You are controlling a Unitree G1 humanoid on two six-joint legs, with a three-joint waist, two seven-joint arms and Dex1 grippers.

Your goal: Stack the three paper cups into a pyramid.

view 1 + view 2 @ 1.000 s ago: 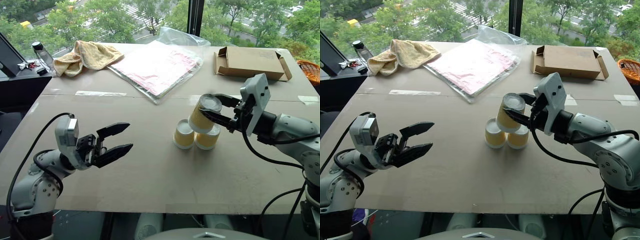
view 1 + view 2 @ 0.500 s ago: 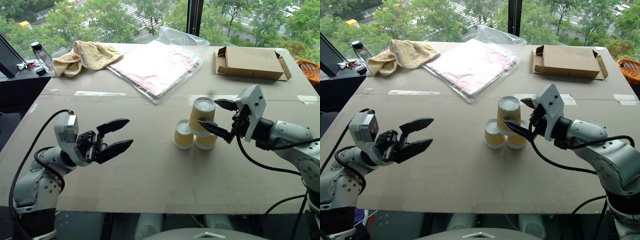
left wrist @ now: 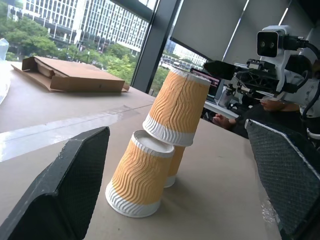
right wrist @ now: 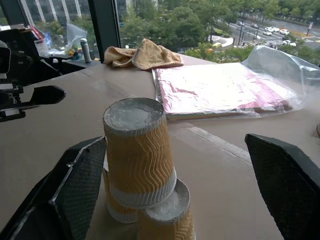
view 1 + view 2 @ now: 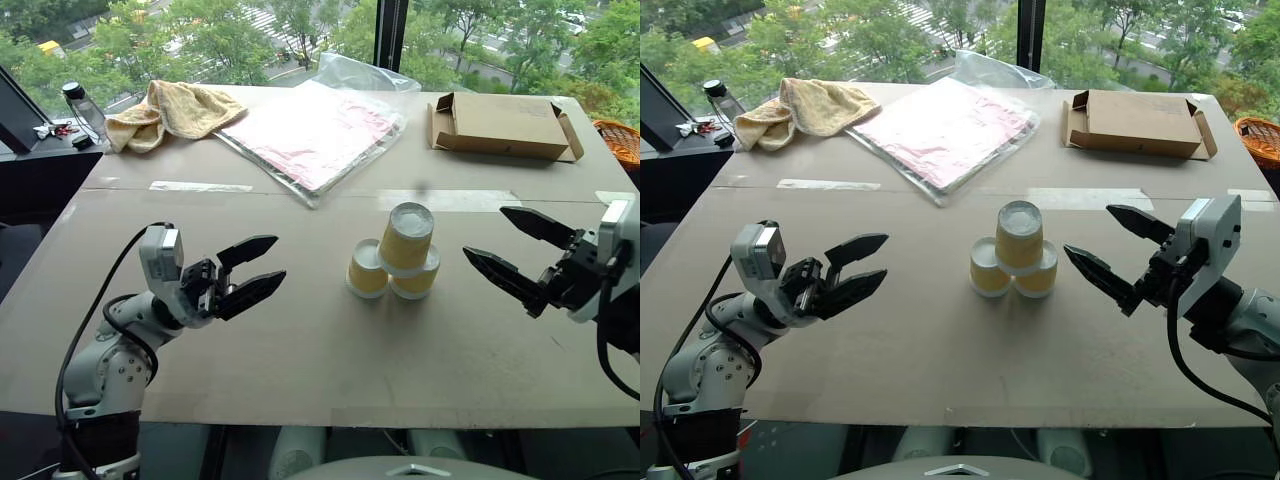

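Nearest to the robot, the left hand (image 5: pixel 248 276) is seen above the near left part of the brown cardboard-covered surface (image 5: pixel 300 370). Its two black fingers are spread wide and nothing is held between them; they point toward the cups. The right hand (image 5: pixel 510 253) is seen above the near right part of the surface, also with its fingers spread wide and empty, and it is close beside the cups.

Between the two hands, about in the middle of the surface, the three small tapered paper cups with yellow-tan ribbed sides and white rims are found, all placed upside down. Two of them, the left base cup (image 5: pixel 367 270) and the right base cup (image 5: pixel 416 280), stand side by side and touch each other. The third cup (image 5: pixel 406 238) is placed on top of them, and it is upright. So the pyramid (image 5: pixel 1014 252) is formed, and no hand touches it.

Farther back, a flat pink packet in clear plastic (image 5: pixel 315 130) lies near the far edge. At the far left corner a yellow-tan crumpled towel (image 5: pixel 172 110) is seen, and at the far right corner an open flat cardboard box (image 5: pixel 500 125).
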